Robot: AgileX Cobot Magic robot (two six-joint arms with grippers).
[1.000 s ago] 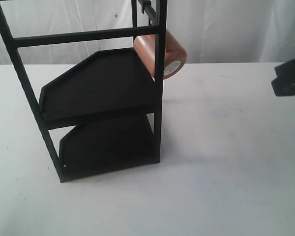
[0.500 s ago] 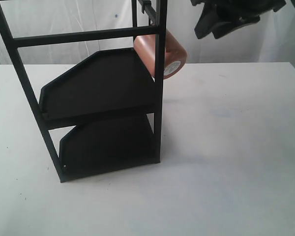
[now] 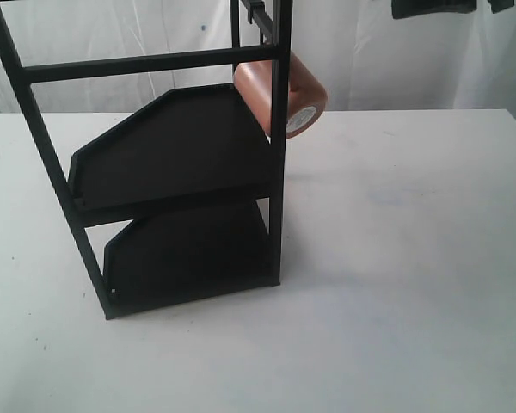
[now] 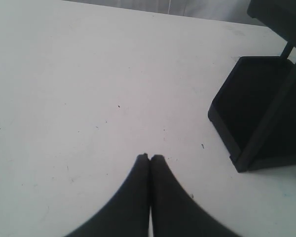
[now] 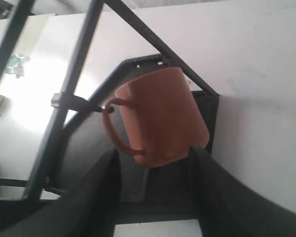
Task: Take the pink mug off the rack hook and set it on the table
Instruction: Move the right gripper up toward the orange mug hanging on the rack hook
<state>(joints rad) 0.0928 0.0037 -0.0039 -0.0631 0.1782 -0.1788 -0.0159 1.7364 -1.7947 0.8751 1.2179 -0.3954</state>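
Note:
The pink mug [image 3: 308,90] hangs by its handle [image 5: 114,129] from the rack hook [image 5: 85,103], high on the black rack [image 3: 279,172]; its pale labelled base faces down and right. In the right wrist view my right gripper [image 5: 155,154] is open, its fingers short of the mug, with no contact that I can see. In the exterior view only a dark piece of the right arm [image 3: 434,7] shows at the top edge. My left gripper [image 4: 149,157] is shut on nothing, low over the white table [image 4: 89,74].
The rack's two angular black trays [image 3: 172,146] sit below and left of the mug, and a vertical post crosses in front of it. The lower tray's corner [image 4: 251,108] lies near the left gripper. A white curtain hangs behind the table [image 3: 396,258].
The right arm has gone from the right edge of the exterior view up to its top edge, nearly out of frame. The mug and rack have not moved.

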